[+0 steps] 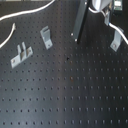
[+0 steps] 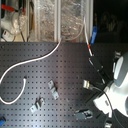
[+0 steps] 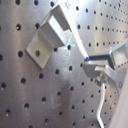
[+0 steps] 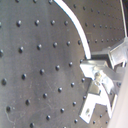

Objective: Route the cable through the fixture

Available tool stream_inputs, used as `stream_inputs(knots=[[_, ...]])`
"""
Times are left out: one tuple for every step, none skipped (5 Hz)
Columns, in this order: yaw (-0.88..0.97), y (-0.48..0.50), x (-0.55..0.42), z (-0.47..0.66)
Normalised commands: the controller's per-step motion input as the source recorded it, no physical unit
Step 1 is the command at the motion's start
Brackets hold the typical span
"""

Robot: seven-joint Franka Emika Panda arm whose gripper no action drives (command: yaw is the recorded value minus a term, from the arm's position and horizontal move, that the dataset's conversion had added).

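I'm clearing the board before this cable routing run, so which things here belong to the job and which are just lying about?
Part of the job:
the cable
the fixture, close to the gripper

Lying about:
the two-post bracket
the leaning bracket next to it
the clear bins behind the board

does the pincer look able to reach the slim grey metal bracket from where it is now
Probably yes. In the first wrist view the slim grey metal bracket stands close ahead of the pincer; the thin white cable is held in the pincer.
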Motion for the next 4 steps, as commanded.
stream_inputs(knots=[[-0.04, -0.341, -0.161, 0.01], [0.11, -0.06, -0.089, 0.0], [0.13, -0.043, -0.138, 0.0], [0.2, -0.014, -0.231, 0.0]])
